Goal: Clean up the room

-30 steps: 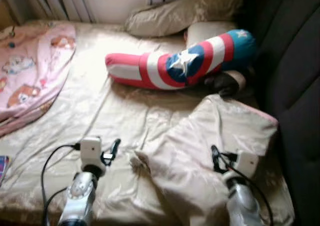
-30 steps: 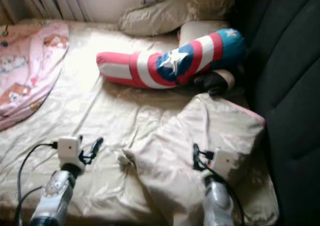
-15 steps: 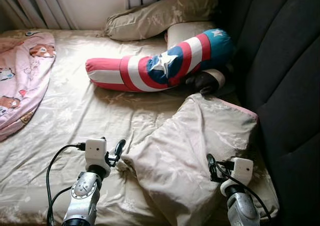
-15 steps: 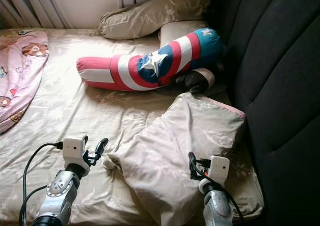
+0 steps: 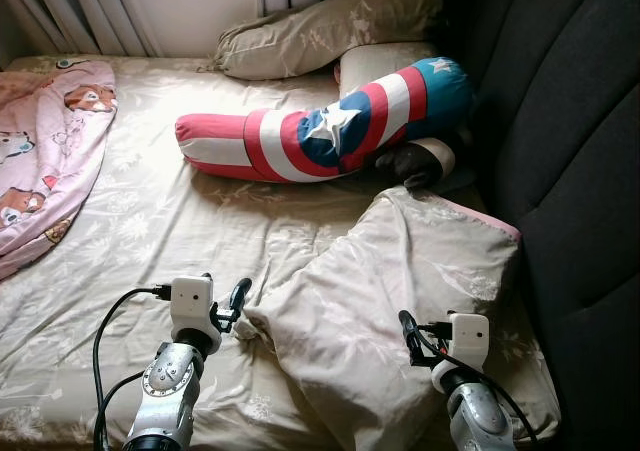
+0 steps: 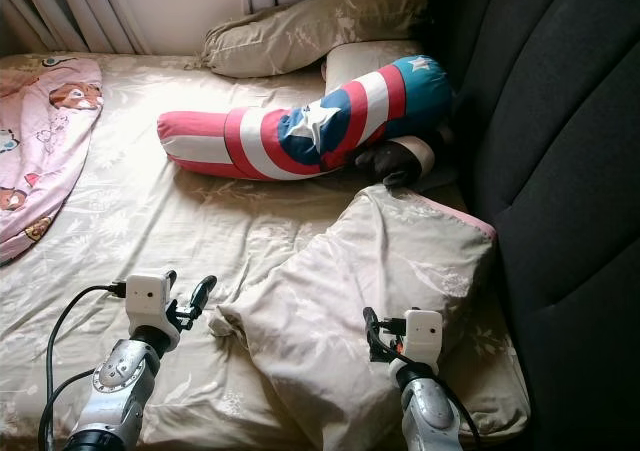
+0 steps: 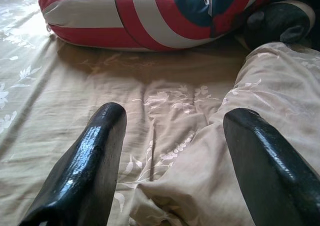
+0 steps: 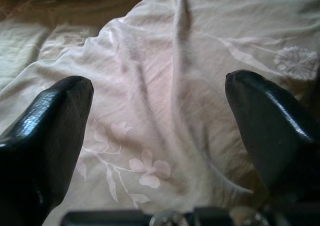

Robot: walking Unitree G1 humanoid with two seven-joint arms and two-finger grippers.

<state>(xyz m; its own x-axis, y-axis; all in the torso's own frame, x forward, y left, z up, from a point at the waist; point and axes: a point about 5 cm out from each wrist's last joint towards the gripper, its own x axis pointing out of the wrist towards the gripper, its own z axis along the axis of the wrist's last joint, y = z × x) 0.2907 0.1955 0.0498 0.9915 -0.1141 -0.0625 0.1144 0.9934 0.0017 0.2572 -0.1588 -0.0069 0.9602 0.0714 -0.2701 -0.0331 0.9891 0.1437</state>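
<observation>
**Both grippers poised at a crumpled pillowcase on the bed**

Lying across the near part of the bed [image 5: 150,221], a beige floral pillowcase [image 5: 400,291] sat rumpled, its far edge close to the dark padded headboard [image 5: 570,171]. The left gripper [image 5: 228,306] was at the cloth's near-left corner, its jaws spread open — the wrist view showed the bunched corner between the two black fingers [image 7: 85,171], not pinched. The right gripper [image 5: 410,336] hovered over the pillowcase's right part, jaws likewise wide apart, with only the wrinkled fabric between the fingertips [image 8: 50,126].

Farther up the bed lay a long bolster cushion [image 5: 320,131] in red, white and blue with a white star, curved toward the headboard. A dark rounded thing [image 5: 415,161] was tucked just beside its blue end; what it was could not be told. A beige pillow [image 5: 320,31] rested beyond the bolster, near the curtains [image 5: 90,11]. A pink cartoon-print quilt [image 5: 45,161] was heaped on the bed's left side — well apart from the pillowcase.
</observation>
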